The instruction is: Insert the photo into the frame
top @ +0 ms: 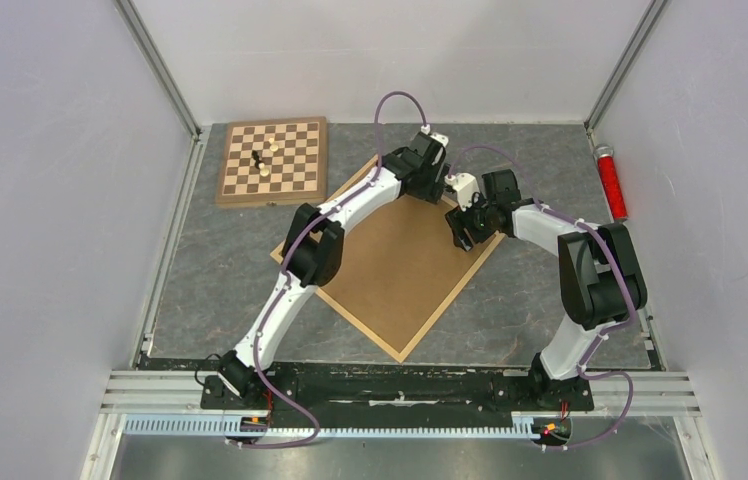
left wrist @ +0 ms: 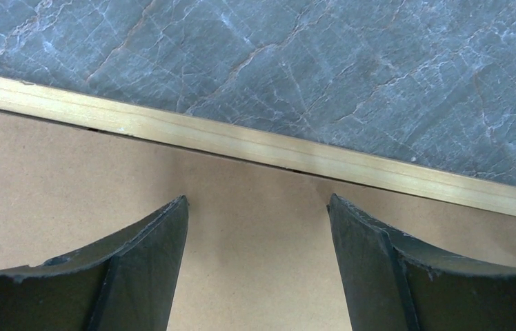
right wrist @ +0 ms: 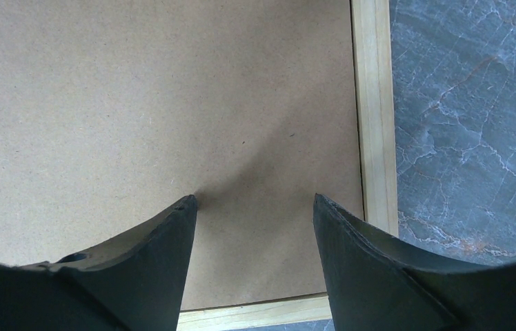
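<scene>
You have both arms reaching to the same far-right rail of the frame (left wrist: 255,146), which lies flat on the table, turned cornerwise to you, with the brown backing board (top: 400,270) sitting inside its wooden border. The left gripper (left wrist: 258,200) hangs over the board just inside that rail, toward the far corner. Its jaws are spread wide and hold nothing. The right gripper (right wrist: 254,198) hangs over the board near the right-hand corner, with the rail just to its right, and its jaws are also apart and empty. The photo shows in no view, so you cannot tell whether it already lies under the board or somewhere out of sight. If the board has to come up, the rail runs crosswise ahead of the left fingers and alongside the right ones. The right gripper, close to a corner, looks the better placed to catch an edge.
</scene>
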